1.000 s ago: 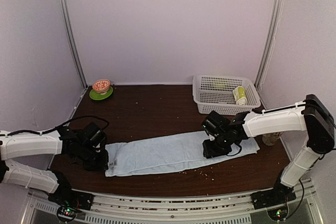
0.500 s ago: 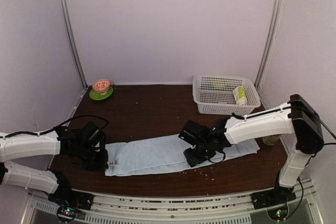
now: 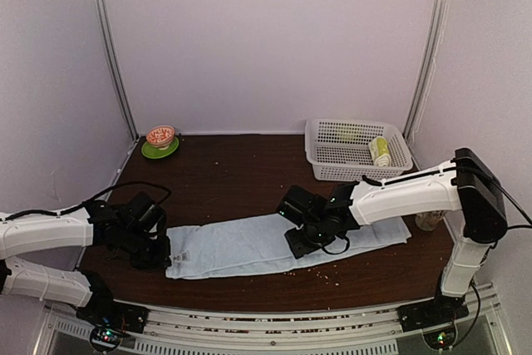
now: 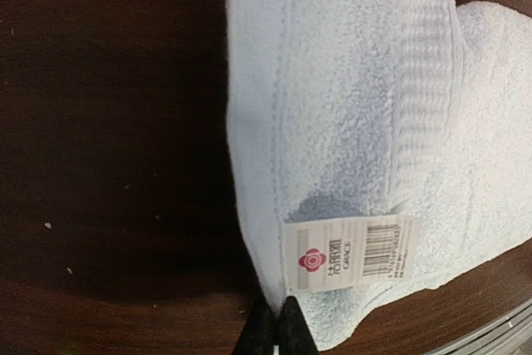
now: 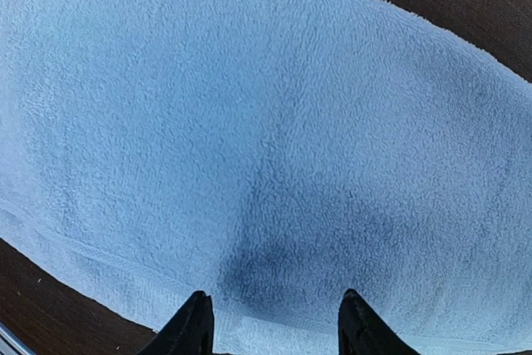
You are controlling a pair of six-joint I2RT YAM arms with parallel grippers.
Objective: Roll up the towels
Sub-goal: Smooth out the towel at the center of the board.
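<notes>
Blue towel (image 3: 241, 245): flat, one long strip along the bench (image 3: 233, 180) front, laid out for rolling.
My left gripper (image 4: 278, 330): closed at the tag (image 4: 349, 251) end, likely anchoring it.
My right gripper (image 5: 274, 298): jaws apart over mid-strip, probably smoothing.
Green towel (image 3: 380, 150): rolled, in the basket (image 3: 320, 135).

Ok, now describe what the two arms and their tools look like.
The left arm and right arm are smooth white tubular links joined by black joint housings; the right arm's elbow is a big black block. A thin black cable loops over the left arm's wrist. The left tool and right tool both end in two black tapered fingers.
</notes>
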